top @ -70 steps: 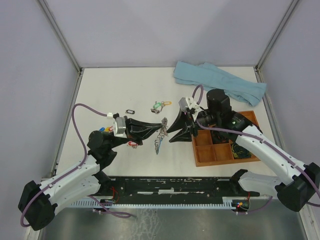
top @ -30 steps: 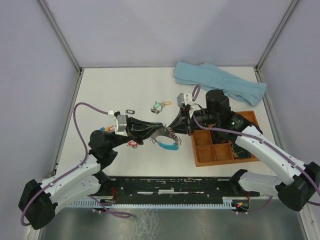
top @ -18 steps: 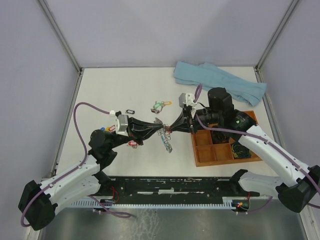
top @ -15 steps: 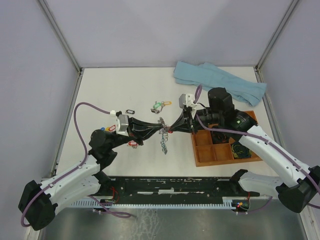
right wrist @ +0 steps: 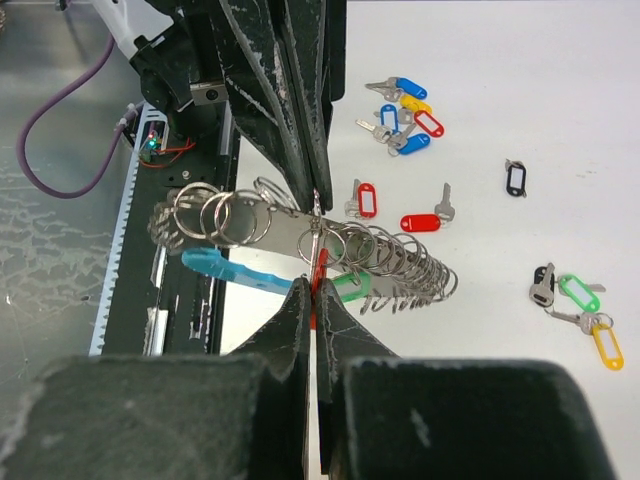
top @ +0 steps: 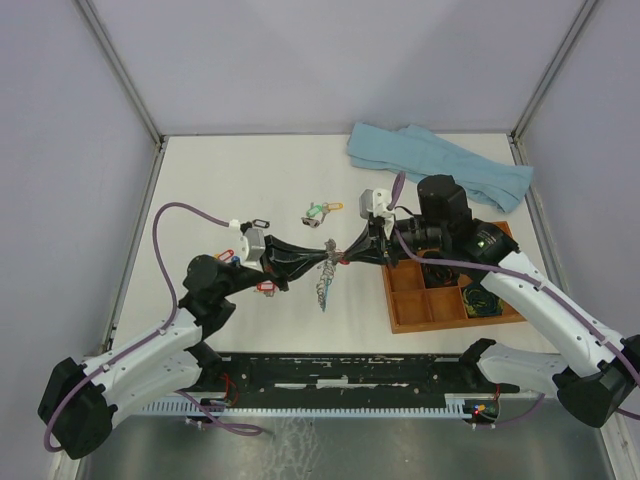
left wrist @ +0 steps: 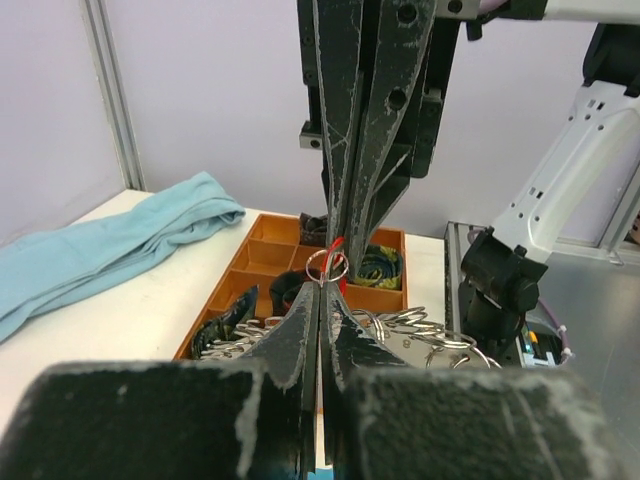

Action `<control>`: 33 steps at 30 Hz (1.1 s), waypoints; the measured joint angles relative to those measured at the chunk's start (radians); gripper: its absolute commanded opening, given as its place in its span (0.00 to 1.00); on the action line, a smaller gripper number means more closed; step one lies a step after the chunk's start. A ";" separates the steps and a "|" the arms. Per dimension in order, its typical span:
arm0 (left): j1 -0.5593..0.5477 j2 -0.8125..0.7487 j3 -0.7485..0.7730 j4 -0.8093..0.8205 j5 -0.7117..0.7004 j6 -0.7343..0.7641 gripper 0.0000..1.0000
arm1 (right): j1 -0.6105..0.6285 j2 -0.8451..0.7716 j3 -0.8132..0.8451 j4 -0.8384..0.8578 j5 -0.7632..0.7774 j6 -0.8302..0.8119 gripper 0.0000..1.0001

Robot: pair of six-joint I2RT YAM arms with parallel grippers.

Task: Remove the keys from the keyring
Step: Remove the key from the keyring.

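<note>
The keyring (right wrist: 290,225) is a silvery bar strung with many split rings and a light-blue handle (right wrist: 240,272); in the top view it hangs edge-on (top: 323,278) between both grippers. My left gripper (top: 321,254) is shut on the keyring's upper edge; in its own view the jaws (left wrist: 322,292) meet just under a small split ring (left wrist: 327,266). My right gripper (right wrist: 314,286) is shut on a red-tagged key (right wrist: 320,268) that hangs from that ring. A green tag (right wrist: 352,290) is on the ring too. In the top view the right gripper (top: 346,254) faces the left tip to tip.
Loose keys lie on the table: two red-tagged (right wrist: 365,197) (right wrist: 420,221), a blue, yellow and red cluster (right wrist: 405,115), a green and yellow pair (top: 320,211). A black tag frame (top: 259,222) lies at the left. An orange tray (top: 440,305) sits at the right, a blue cloth (top: 440,160) behind.
The keyring swung from flat, with its blue arc showing, to hanging edge-on. The left gripper stayed shut, the right one closed, and both drew closer together, the left arm shifting a little right.
</note>
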 measured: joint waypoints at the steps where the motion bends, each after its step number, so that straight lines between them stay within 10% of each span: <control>1: 0.000 0.000 0.000 -0.010 0.002 0.008 0.03 | -0.001 0.000 0.000 -0.001 0.004 0.000 0.01; 33: 0.030 0.017 0.111 -0.241 0.179 0.131 0.03 | 0.006 0.005 0.021 -0.102 0.063 -0.120 0.02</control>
